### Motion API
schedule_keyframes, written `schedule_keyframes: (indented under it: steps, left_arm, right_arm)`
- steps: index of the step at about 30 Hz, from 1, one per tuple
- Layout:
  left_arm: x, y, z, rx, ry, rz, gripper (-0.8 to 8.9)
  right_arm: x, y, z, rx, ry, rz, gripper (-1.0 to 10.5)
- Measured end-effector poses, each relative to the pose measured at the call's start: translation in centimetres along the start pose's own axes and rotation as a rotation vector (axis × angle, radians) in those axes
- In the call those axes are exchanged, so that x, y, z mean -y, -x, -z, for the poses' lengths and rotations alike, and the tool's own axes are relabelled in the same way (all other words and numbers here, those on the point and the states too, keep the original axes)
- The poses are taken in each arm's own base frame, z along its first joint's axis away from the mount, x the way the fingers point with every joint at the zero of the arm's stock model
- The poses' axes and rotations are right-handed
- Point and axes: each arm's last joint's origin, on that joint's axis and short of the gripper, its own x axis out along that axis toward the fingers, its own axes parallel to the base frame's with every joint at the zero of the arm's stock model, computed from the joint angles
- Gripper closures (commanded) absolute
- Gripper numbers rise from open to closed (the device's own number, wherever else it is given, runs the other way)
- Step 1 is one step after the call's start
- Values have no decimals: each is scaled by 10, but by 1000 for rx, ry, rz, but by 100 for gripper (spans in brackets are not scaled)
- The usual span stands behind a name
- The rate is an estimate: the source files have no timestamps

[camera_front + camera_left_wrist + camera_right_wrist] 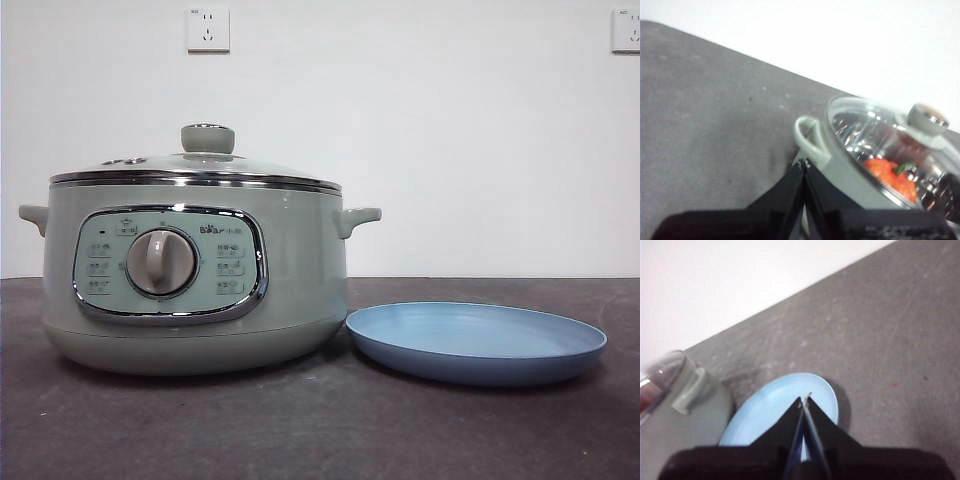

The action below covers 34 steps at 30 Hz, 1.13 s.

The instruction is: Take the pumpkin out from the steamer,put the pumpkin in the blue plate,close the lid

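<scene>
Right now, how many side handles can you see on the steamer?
2. In the front view, one handle sticks out on the steamer's side away from the blue plate, the other on the side above the plate's near rim. None appear hidden.

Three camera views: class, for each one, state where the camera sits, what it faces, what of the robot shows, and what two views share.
Front view: low, at table height, looking level at the steamer, lid on, and plate; no robot part shows.
Left wrist view: above the steamer's handle side, looking down; left hand shut; the pumpkin shows through the glass.
Right wrist view: above the plate; right hand shut.
Shared: both wrist views show the steamer.
</scene>
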Motion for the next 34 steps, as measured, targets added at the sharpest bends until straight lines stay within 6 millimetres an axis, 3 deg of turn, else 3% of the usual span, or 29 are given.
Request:
schedule_keyframes:
  steps: [15,25,30,32,34]
  left_arm:
    - [35,-24,-85,-196,-85,115,821]
    - [48,-46,-118,-344,-151,208,816]
    - [54,-53,-128,-359,-182,267,813]
    - [57,-54,-130,-360,-191,282,758]
    - [59,-54,-131,-357,-196,291,566]
  right_arm:
    - [-38,-1,-78,-53,102,22,963]
    - [-71,-13,-138,-213,282,-93,963]
    - [-82,-25,-156,-308,322,-222,913]
    - [-85,-31,-160,-341,324,-253,837]
    - [-86,-36,-162,-363,323,-259,727]
